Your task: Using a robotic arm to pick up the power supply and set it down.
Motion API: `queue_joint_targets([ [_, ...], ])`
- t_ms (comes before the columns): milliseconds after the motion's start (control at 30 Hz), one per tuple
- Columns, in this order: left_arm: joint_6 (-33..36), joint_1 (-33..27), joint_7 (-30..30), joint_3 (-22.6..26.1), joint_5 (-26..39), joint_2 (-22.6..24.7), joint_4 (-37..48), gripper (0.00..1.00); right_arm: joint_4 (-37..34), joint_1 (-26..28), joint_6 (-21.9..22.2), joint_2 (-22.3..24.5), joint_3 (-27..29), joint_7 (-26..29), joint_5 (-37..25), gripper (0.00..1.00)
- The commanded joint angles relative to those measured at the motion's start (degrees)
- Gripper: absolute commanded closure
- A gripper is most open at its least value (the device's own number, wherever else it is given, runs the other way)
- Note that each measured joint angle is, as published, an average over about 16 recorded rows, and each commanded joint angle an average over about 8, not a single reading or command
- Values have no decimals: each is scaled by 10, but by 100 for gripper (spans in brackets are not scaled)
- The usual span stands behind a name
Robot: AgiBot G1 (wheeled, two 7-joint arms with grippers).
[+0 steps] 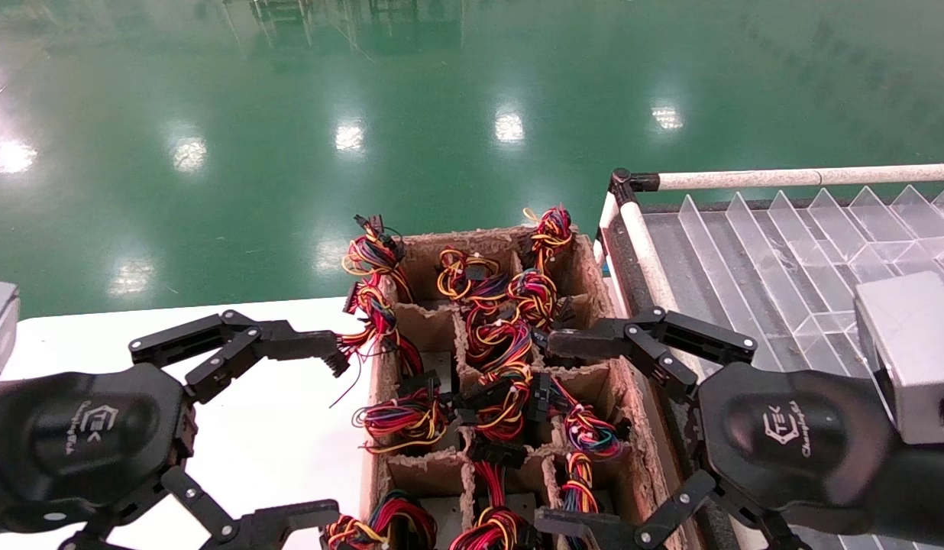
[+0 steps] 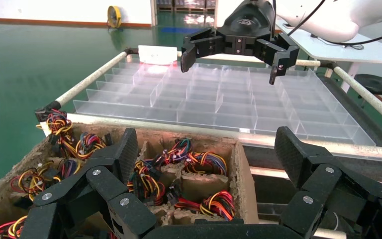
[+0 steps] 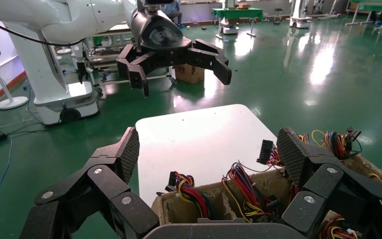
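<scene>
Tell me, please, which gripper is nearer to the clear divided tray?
Right. The right gripper hangs open over the cardboard crate's edge next to the clear divided tray. The left gripper hangs open beside the crate's left edge, by the white table.

Light: bright, overhead.
Glare: round lamp reflections on glossy green floor (image 1: 289,153); white table (image 3: 199,134) washed out.
Focus: sharp.

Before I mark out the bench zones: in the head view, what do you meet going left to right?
Left hand, over the white table → cardboard divider box packed with power supplies and their wire bundles → right hand at the box's right edge → clear plastic divider tray.
</scene>
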Motion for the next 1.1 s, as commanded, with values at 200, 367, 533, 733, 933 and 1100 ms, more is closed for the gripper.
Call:
queue_joint_targets([
  [200,0,0,0,0,0,0,0,0,0,0,0,0,0,0,0,0],
  [367,0,0,0,0,0,0,0,0,0,0,0,0,0,0,0,0],
  [533,0,0,0,0,0,0,0,15,0,0,0,0,0,0,0,0],
  [733,0,0,0,0,0,0,0,90,0,0,0,0,0,0,0,0],
  [933,0,0,0,0,0,0,0,100,0,0,0,0,0,0,0,0],
  [1100,0,0,0,0,0,0,0,100,0,0,0,0,0,0,0,0],
])
